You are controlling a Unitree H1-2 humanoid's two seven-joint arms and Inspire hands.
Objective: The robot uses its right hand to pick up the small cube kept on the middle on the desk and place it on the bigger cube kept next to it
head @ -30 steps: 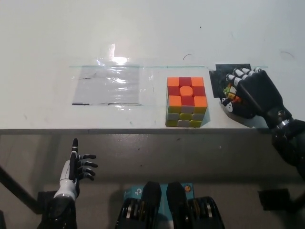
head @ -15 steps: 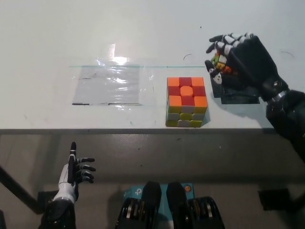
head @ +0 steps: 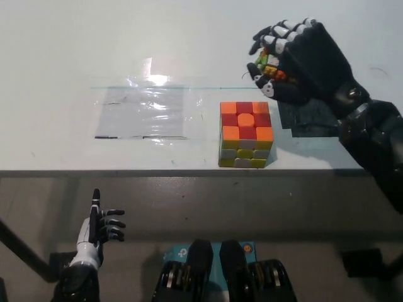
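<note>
My right hand (head: 296, 60) is up over the desk (head: 75, 50), black fingers (head: 272, 33) curled round the small cube (head: 272, 68), so it's closed on that cube and holding it clear of the surface. Only bits of the small cube show btwn the fingers: green, yellow, red and white squares, rest hidden by the hand. Hand sits above and to the right of the bigger cube (head: 245, 134), near it but not touching, not over its top face. Bigger cube stands on the desk close to the front edge, top face orange and red w/ a round red-orange centre, front face yellow and white squares. Just right of the bigger cube there's a dark square patch (head: 312, 119) on the desk, partly covered by my right arm, nothing resting on the visible part. Left of the bigger cube a clear plastic sheet (head: 143, 112) lies flat on the desk, shiny glare at its top edge, a thin line running across the desk at that height. My left hand (head: 101, 228) is down below the desk edge at lower left, white w/ dark fingers, fingers spread apart, holding nothing, well apart from both cubes. Right forearm comes in from the right side over the desk's front right part
</note>
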